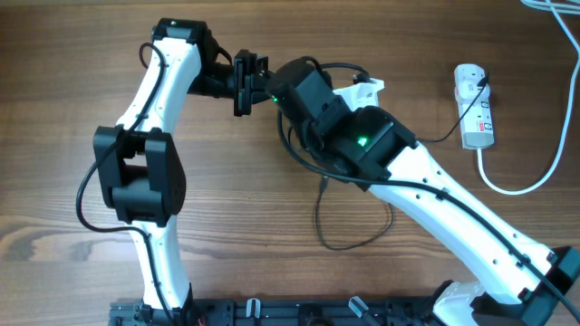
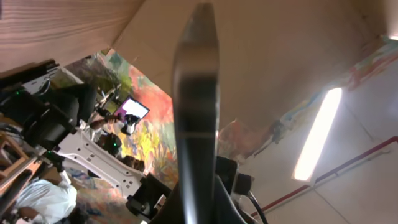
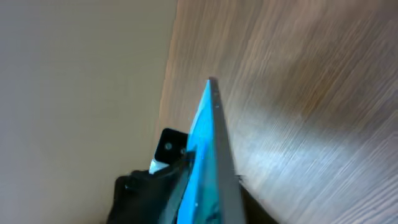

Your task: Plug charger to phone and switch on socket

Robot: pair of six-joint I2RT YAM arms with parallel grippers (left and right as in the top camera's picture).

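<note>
**Overhead.** Brown wooden table (image 1: 54, 54): open wood at left and near centre, the right edge crowded. Two white-and-black arms meet far centre, left gripper (image 1: 246, 86) just beside right gripper (image 1: 275, 91). One short white oblong socket (image 1: 475, 116) lies far right. One thin black charger cable (image 1: 317, 217) is plugged into it and loops to near centre. One thick white lead (image 1: 518, 186).

**Left wrist.** One flat dark phone (image 2: 196, 112), edge-on, pinched in the left gripper; overhead does not show it clearly.

**Right wrist.** Only here does the phone's cyan screen show, above wood. Right gripper's spread: cannot tell.
</note>
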